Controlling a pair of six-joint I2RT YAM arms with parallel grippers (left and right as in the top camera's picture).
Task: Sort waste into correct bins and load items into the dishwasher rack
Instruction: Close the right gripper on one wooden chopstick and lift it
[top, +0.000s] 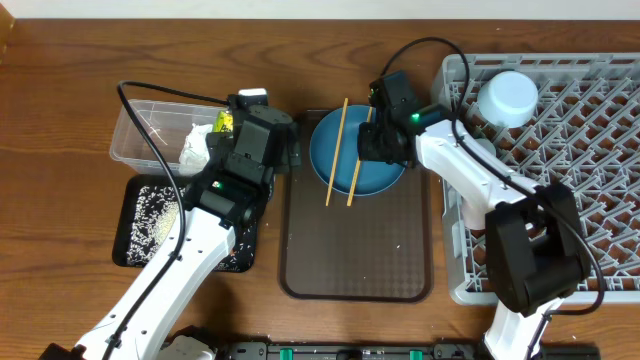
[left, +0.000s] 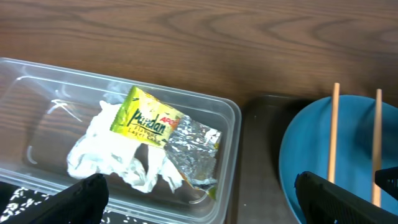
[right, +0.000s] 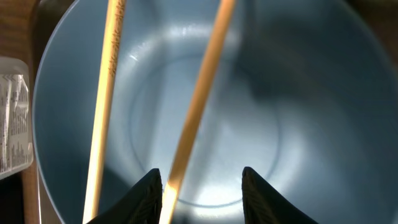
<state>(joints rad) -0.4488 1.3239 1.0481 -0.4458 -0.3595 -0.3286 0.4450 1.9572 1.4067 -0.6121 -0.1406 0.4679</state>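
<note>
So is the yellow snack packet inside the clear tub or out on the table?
Inside. The left wrist view shows the snack packet lying on the crumpled napkin, within the clear tub's walls.

Left arm stretches from lower left toward upper centre, left tool (left: 199, 183) spread wide; right tool (right: 200, 180) points downward, fingers parted.
</note>
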